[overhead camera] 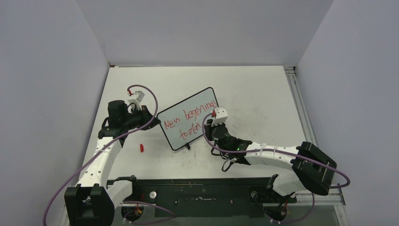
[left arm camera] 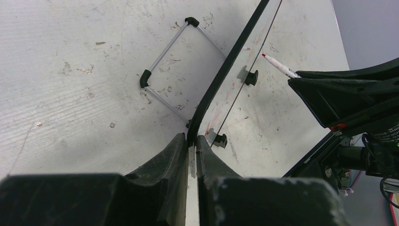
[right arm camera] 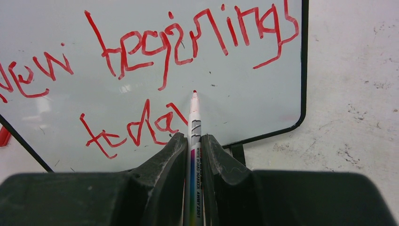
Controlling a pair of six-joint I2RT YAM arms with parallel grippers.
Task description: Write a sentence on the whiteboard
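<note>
Top view: the whiteboard (overhead camera: 188, 106) stands near the middle of the table (overhead camera: 254, 94), skewed so its long top edge runs from 8 o'clock up toward 2 o'clock. The left gripper (left arm camera: 192, 139) sits at the board's 9 o'clock end, jaws pinched together on the thin black frame at a corner, steadying it. A wire prop (left arm camera: 164, 70) lies on the tabletop behind the board, at 11 o'clock from that grip. The right gripper (right arm camera: 192, 139) comes in from the board's 4 o'clock side, jaws clamped on the marker (right arm camera: 194, 117), whose red tip points at the writing face. The sentence (right arm camera: 165, 56) is in red: the upper line reads "New beginnings" and looks finished. The lower line so far reads "toda" plus the first stroke of the "y", rough but legible. The tip sits at about 1 o'clock from the last "a", over bare board; I cannot tell whether it touches. Judgement: nearly done, with only the rest of the closing "y" left, and space remains to its right. A small red piece (overhead camera: 141, 148), likely the marker's cap, lies on the table at 7 o'clock from the board, apart from it.
</note>
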